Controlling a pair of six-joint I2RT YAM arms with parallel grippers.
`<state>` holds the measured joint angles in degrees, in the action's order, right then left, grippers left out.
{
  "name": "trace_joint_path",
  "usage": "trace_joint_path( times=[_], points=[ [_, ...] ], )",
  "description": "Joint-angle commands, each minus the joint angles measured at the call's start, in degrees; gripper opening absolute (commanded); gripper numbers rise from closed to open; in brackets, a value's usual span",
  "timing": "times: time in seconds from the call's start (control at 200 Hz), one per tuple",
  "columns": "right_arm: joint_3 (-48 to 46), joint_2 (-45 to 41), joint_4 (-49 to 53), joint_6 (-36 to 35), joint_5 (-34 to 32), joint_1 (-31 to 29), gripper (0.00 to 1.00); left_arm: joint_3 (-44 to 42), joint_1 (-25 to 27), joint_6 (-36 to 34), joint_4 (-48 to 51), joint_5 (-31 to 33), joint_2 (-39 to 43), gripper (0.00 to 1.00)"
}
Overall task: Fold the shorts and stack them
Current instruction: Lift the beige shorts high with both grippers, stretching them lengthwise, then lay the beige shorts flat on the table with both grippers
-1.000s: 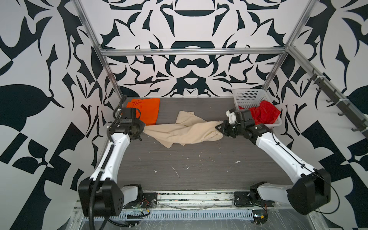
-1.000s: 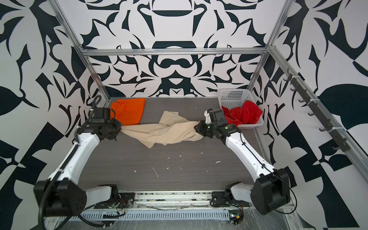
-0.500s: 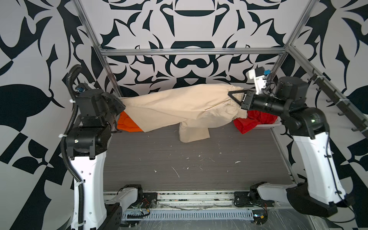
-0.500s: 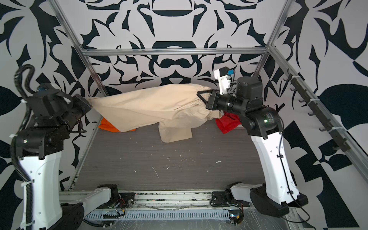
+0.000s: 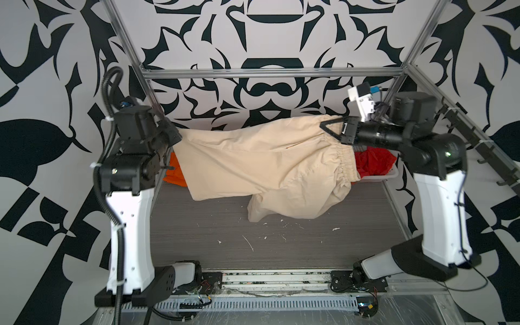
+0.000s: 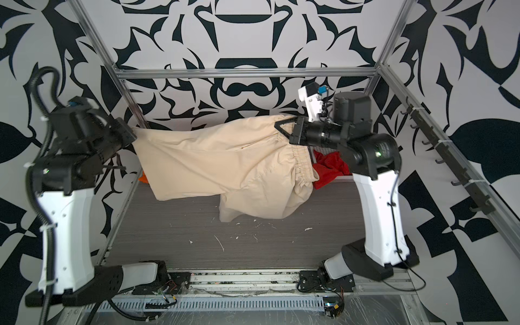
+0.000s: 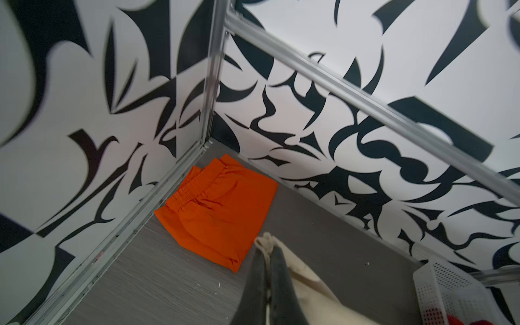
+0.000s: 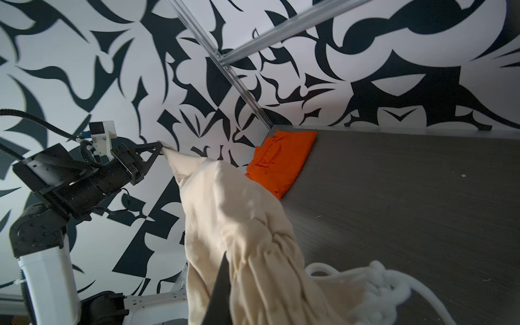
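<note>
the beige shorts [image 5: 253,163] hang stretched above the worktop [image 5: 281,247]. the left end effector [image 5: 176,138] is pinching a leg corner and the right end effector [image 5: 323,126] is pinching the waistband. both bites look thin: pulling further apart could slip one free, and the sagging leg could crumple on landing. three pairs: beige shorts aloft, orange shorts [image 7: 219,208] folded in the far left corner, red shorts [image 5: 374,163] in the one basket [image 5: 391,176].

Beige shorts [image 5: 253,160]: matt cloth, softly creased, puckered waistband.
Orange shorts [image 7: 222,208]: smooth matt cloth, ruched waist.
Red shorts [image 5: 374,163]: crinkly cloth.
Basket [image 7: 450,295]: white perforated plastic.
Table [image 5: 281,253]: matt grey wood grain, scuffed.
Frame [image 5: 270,73]: brushed metal, dull sheen.
</note>
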<state>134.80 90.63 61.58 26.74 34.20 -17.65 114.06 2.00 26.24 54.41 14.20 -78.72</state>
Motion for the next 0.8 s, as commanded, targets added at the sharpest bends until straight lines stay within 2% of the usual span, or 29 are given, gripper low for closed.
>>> trace_joint_path(
  times=[0.0,0.09,0.18,0.245,0.295,0.37,0.445,0.51,0.61,0.795],
  points=[
    [7.59,10.99,-1.89,-1.64,-2.86,1.67,0.0,2.77,-0.17,-2.36,-5.33,-2.0,-7.54,0.0],
    [20.92,21.96,-2.58,-1.95,-0.72,3.6,0.0,9.44,-0.28,-3.81,-9.29,-2.45,-14.98,0.0],
    [32.44,31.07,-5.32,1.08,3.24,6.3,0.0,22.04,-0.42,-4.02,-8.08,-4.49,-22.66,0.0],
    [34.78,33.72,-10.07,4.69,7.88,8.27,0.0,29.05,-0.51,-3.26,-6.4,-6.12,-25.32,0.0],
    [33.02,32.61,-13.91,5.65,11.82,9.08,0.0,28.59,-0.56,-2.57,-9.14,-7.67,-23.95,0.0],
    [24.94,27.01,-16.33,2.23,13.1,9.26,0.0,17.2,-0.53,-0.93,-18.25,-10.15,-16.43,0.0],
    [7.49,18.8,-21.85,-0.5,14.08,9.31,0.0,0.15,-0.49,0.57,-29.04,-11.27,-6.41,0.0],
    [-6.18,12.1,-26.57,-1.42,14.08,9.87,0.0,-12.8,-0.43,2.11,-34.22,-11.33,0.36,0.0],
    [-24.17,7.1,-28.19,-2.64,15.53,11.55,0.0,-29.05,-0.47,3.81,-35.37,-10.82,8.32,0.0],
    [-50.48,3.33,-28.62,-4.64,16.12,11.73,0.0,-53.41,0.46,10.84,-32.16,-9.24,16.13,0.0]
  ],
)
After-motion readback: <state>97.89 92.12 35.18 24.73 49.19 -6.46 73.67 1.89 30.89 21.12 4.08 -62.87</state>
